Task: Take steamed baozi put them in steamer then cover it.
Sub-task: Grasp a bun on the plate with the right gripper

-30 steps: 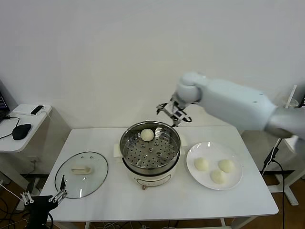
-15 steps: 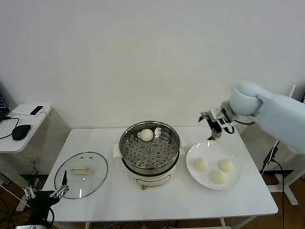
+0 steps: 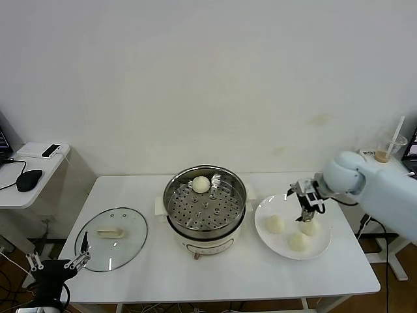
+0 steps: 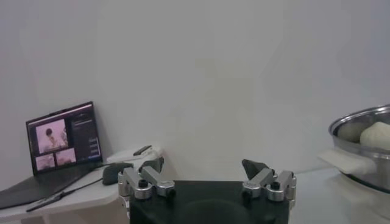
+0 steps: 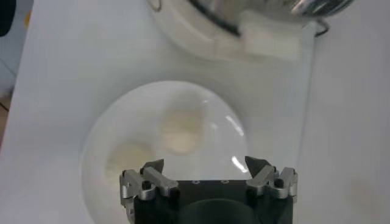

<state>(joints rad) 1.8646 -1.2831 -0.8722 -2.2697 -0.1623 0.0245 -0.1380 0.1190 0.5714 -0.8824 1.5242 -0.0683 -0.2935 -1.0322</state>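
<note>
The steamer (image 3: pixel 205 215), a shiny pot on a white base, stands mid-table with one baozi (image 3: pixel 201 184) on the far side of its perforated tray. Three more baozi (image 3: pixel 275 224) lie on the white plate (image 3: pixel 268 241) to its right. My right gripper (image 3: pixel 303 202) hovers open well above the plate's far side, nearest the baozi (image 3: pixel 309 227); its wrist view shows two baozi (image 5: pixel 181 129) ahead of the empty gripper (image 5: pixel 205 164). The glass cover (image 3: pixel 124 244) lies flat at the table's left. My left gripper (image 3: pixel 55 264) is parked open off the front-left corner.
A side table (image 3: pixel 39 171) with a mouse and phone stands at the far left, with a laptop (image 4: pixel 61 137) on it in the left wrist view. A cup with a straw (image 3: pixel 389 149) stands at the far right. The wall is close behind the table.
My right arm has swung from behind the steamer to the right and down over the plate, staying open and empty. The left gripper has drifted slightly higher.
</note>
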